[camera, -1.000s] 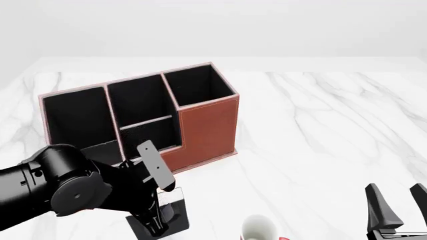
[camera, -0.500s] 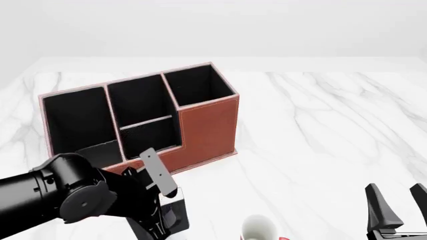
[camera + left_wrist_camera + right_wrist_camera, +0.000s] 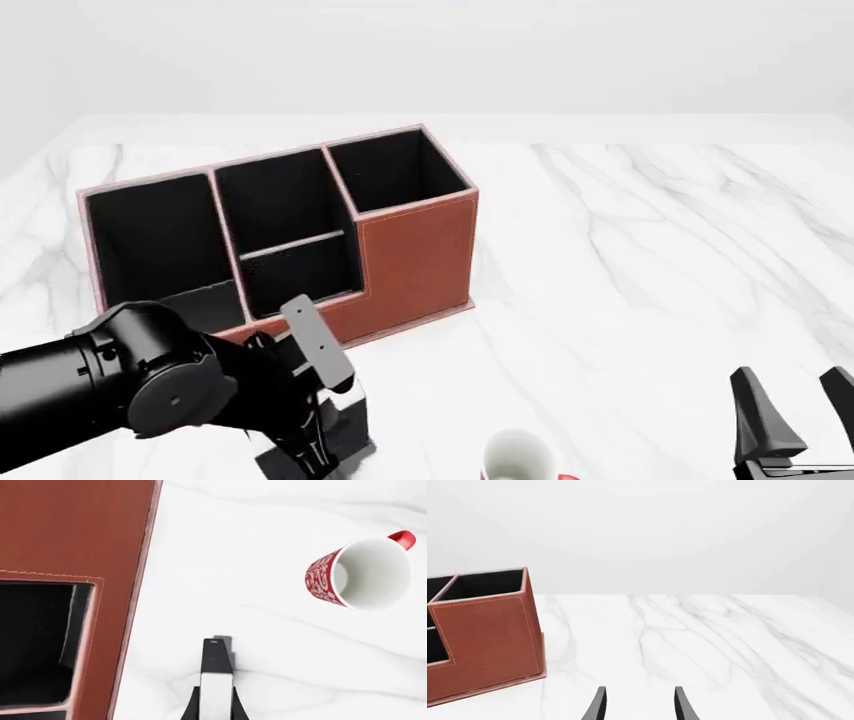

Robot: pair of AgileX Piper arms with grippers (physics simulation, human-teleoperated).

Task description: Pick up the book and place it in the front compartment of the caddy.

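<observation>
In the front view we see the left arm reaching in low from the left, its wrist bent down over the near edge of the worktop, with the left gripper clamped on the one book, which it holds tilted just above the marble, in front of the caddy's stepped front wall. We count one caddy with five black compartments, one mug at the near edge, and the right gripper low at the right, fingers apart and holding nothing. From the left wrist view we see the book edge-on between the left gripper's fingers, the caddy beside it, and the mug lying well apart. From the right wrist view, the right gripper's fingers stand parted over bare worktop, the caddy off to the side.
</observation>
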